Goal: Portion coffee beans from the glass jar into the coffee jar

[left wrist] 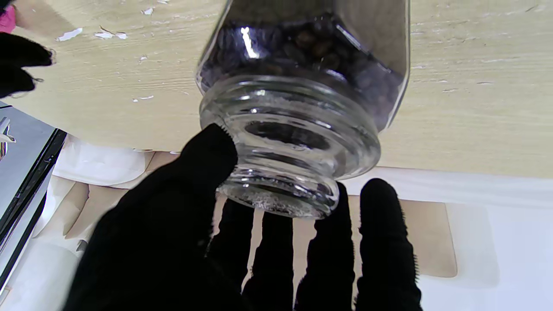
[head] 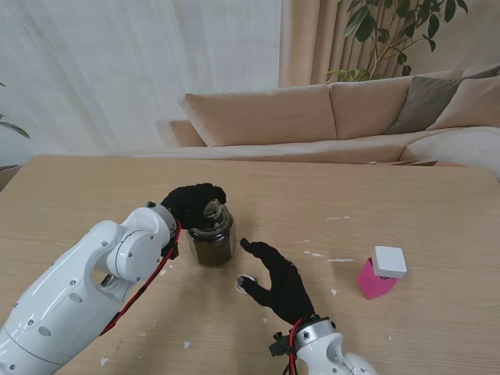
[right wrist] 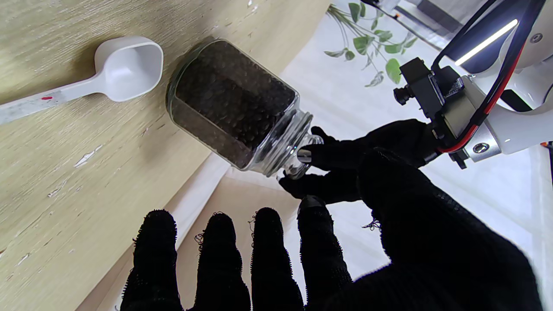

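**Both hands at the closed bean jar**

Right hand [head: 280,283] sits nearest me, fingers spread wide and holding nothing, just right of the glass jar [head: 211,237]. Under its fingers a white scoop [right wrist: 113,74] lies flat on the wooden table [head: 94,187]. The jar stands upright near the table's middle, lid on and mostly full of dark beans. The left hand [head: 190,203] is around the knob of its glass lid, thumb on one side and fingers [left wrist: 380,224] behind the rim. A pink container with a white cap [head: 380,273] stands well apart to the right.
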Action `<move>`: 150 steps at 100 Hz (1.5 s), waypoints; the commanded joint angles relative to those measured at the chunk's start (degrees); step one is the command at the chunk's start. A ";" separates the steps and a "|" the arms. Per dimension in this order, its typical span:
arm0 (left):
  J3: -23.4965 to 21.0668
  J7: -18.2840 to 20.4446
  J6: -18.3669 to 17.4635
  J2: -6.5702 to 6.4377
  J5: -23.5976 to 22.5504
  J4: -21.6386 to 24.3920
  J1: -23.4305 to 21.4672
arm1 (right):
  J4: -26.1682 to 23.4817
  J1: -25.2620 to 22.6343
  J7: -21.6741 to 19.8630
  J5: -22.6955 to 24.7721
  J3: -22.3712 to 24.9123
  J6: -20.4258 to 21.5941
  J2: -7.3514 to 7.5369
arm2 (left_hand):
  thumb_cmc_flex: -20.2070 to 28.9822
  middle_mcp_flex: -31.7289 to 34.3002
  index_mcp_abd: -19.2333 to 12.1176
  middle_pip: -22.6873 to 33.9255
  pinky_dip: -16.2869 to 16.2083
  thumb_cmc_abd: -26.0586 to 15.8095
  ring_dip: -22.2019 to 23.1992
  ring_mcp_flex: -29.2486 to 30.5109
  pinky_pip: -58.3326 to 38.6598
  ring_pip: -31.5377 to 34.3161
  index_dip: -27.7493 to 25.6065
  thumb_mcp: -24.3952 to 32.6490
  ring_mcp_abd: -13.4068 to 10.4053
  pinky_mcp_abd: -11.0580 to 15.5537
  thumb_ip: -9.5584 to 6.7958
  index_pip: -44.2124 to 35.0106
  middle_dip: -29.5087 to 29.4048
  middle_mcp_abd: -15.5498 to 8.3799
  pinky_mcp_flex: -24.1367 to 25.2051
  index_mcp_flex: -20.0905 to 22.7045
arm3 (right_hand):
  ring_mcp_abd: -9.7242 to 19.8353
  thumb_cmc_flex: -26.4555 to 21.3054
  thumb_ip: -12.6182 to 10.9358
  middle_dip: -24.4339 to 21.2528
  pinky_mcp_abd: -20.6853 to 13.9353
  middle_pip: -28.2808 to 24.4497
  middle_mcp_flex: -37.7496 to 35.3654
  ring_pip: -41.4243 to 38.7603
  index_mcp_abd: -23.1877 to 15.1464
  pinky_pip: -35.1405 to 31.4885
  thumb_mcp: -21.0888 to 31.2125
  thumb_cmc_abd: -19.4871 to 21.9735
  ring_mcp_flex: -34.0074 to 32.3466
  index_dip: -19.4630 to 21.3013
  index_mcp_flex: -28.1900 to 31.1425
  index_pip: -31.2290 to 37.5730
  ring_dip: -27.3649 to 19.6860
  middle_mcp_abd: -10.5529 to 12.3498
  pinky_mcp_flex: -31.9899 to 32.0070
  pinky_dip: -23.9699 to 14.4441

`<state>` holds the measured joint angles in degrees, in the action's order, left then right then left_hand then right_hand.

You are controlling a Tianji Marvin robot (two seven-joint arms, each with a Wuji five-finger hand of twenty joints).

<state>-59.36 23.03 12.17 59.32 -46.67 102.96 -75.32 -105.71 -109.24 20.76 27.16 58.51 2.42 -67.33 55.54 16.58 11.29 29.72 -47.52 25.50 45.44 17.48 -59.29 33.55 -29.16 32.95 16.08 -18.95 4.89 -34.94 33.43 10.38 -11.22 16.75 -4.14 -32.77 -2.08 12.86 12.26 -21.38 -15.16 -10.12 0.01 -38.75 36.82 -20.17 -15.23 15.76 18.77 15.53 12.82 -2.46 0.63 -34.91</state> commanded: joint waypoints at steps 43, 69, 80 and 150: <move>-2.05 2.99 0.19 -0.19 1.98 1.94 -1.31 | -0.34 -0.31 -1.21 -0.27 -0.12 0.03 -0.18 | -11.49 -9.87 -4.77 -26.83 13.26 -7.36 -17.39 -16.43 48.86 -29.11 11.30 -11.10 -6.49 -1.10 -1.37 26.37 -12.03 -6.20 14.85 -8.65 | 1.26 -1.68 -1.19 -0.39 -0.55 0.19 2.21 0.98 0.72 0.52 -0.64 1.01 1.94 -0.56 -1.66 0.35 0.88 1.71 0.38 -0.71; -11.49 -3.23 -4.78 0.76 10.08 5.47 -10.76 | -0.12 0.04 -0.85 -0.21 -0.38 -0.44 -0.31 | -6.79 -8.90 -4.83 -25.10 15.42 -16.90 -21.42 -16.01 53.91 -30.76 11.78 -27.32 -7.78 3.55 -3.37 22.70 -12.63 -6.11 16.57 -7.19 | 1.29 -1.22 -0.96 -0.37 -0.54 0.12 2.10 1.07 0.35 0.86 -1.08 1.05 2.01 -0.50 -1.78 0.36 0.92 1.61 0.75 -0.73; -16.40 -6.41 -8.47 1.31 13.63 8.22 -17.39 | 0.14 0.48 -0.17 -0.24 -0.86 -0.43 -0.51 | -6.42 -8.85 -4.73 -24.91 19.24 -17.29 -22.88 -16.09 55.64 -31.21 13.29 -28.50 -7.19 3.10 -3.48 22.30 -13.41 -5.66 16.26 -6.78 | 1.41 -0.81 -0.64 -0.33 -0.60 0.03 2.06 1.16 -0.13 1.37 -1.64 1.33 2.08 -0.39 -1.99 0.44 0.94 1.66 1.21 -0.58; -28.30 -20.11 -29.66 4.48 30.65 9.13 -47.55 | 0.53 -0.73 0.35 1.77 -2.10 0.67 -0.17 | -4.61 -8.09 -3.39 -23.15 25.69 -17.40 -24.84 -16.21 57.37 -31.59 16.61 -28.85 -7.16 3.83 -3.30 21.67 -15.73 -4.32 15.80 -4.43 | 2.05 -1.21 -0.43 -0.44 -1.14 0.30 2.95 2.03 -1.86 3.43 -3.27 2.31 3.14 -0.03 -3.71 0.54 0.85 2.52 2.17 -0.30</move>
<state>-88.36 1.85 -17.20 63.04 -16.56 113.85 -121.81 -105.39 -109.70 22.12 28.76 56.93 2.54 -67.47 50.11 8.55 8.67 6.76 -23.38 9.76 21.97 2.87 -3.49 3.19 -13.23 4.21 9.98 -16.98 3.14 -13.38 18.78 6.58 4.59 12.48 -4.14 -32.77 -2.08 12.85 12.26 -21.41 -14.49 -9.44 -0.58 -36.56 34.52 -19.59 -13.90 15.76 16.51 15.57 12.89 -1.87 1.89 -34.99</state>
